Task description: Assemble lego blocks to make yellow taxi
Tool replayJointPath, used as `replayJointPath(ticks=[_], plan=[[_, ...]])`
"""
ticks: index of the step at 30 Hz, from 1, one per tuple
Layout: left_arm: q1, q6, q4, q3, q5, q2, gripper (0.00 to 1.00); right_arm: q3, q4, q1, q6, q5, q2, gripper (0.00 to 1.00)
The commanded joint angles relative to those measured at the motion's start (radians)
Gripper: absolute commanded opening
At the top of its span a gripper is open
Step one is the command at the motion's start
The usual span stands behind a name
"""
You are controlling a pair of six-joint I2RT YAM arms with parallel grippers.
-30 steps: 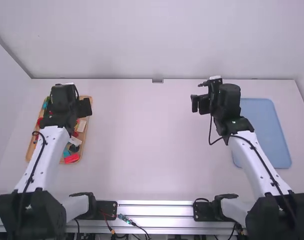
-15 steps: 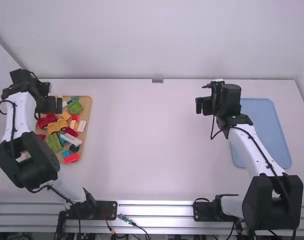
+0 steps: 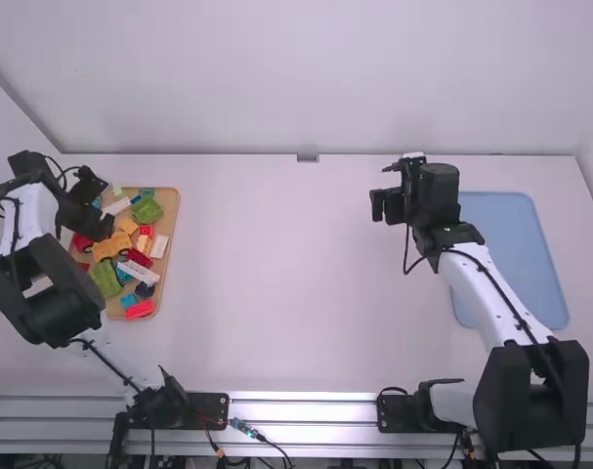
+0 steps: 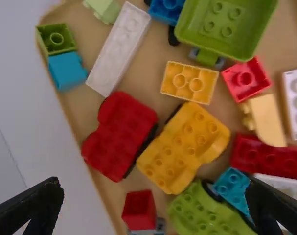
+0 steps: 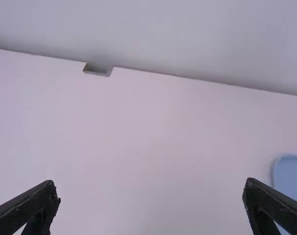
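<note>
My left gripper [image 3: 103, 227] is over the far left part of the wooden tray [image 3: 169, 220]. In the left wrist view, the left gripper [image 4: 155, 203] stands open, nothing between its fingers, above the blocks. Below it lie a yellow car base [image 4: 183, 147], a red car base [image 4: 120, 134] and a green one [image 4: 207, 213]. A yellow brick [image 4: 189, 82] rests beside a small red brick [image 4: 246, 79]. My right gripper [image 3: 377, 203] hangs over the table's right half; in the right wrist view, the right gripper [image 5: 152, 198] is open and empty.
A blue mat [image 3: 516, 259] lies on the table's right side, partly behind the right arm. Other loose blocks, such as a white brick [image 4: 119, 49] and a green tub-shaped piece [image 4: 226, 24], crowd the tray. The back wall [image 3: 374, 78] rises behind the table.
The left arm has swung from over the tray to its left side, uncovering the blocks, and its gripper has since turned and moved lower, towards the blocks. The right arm has shifted slightly.
</note>
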Motion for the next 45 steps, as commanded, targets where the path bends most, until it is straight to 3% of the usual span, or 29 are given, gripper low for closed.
replayJointPath(ticks=[1,8,19,28,31,35,39,45], plan=[[0.043,0.097,0.013,-0.024,0.015,0.044,0.99,0.031,0.000,0.028,0.002,-0.002,0.001,0.99],[0.074,0.219,0.035,-0.023,0.096,0.090,0.99,0.031,0.008,0.071,0.002,0.005,0.001,0.99],[0.073,0.193,0.113,-0.023,0.078,0.228,1.00,0.031,0.011,0.123,0.002,0.005,0.001,0.99],[0.074,0.189,0.064,-0.024,0.118,0.228,0.86,0.031,0.011,0.117,0.031,0.004,0.001,0.99],[0.070,0.185,0.069,-0.024,0.114,0.228,0.87,0.031,0.010,0.115,0.031,0.003,0.001,0.99],[0.066,0.099,0.121,-0.024,0.067,0.228,0.99,0.031,0.004,0.115,0.031,0.002,0.001,0.99],[0.048,0.045,0.128,-0.011,0.015,0.228,1.00,0.031,-0.003,0.114,0.024,0.002,0.001,0.99],[0.004,0.035,0.003,0.046,0.017,0.228,0.97,0.031,-0.004,0.111,0.024,0.004,0.001,0.99]])
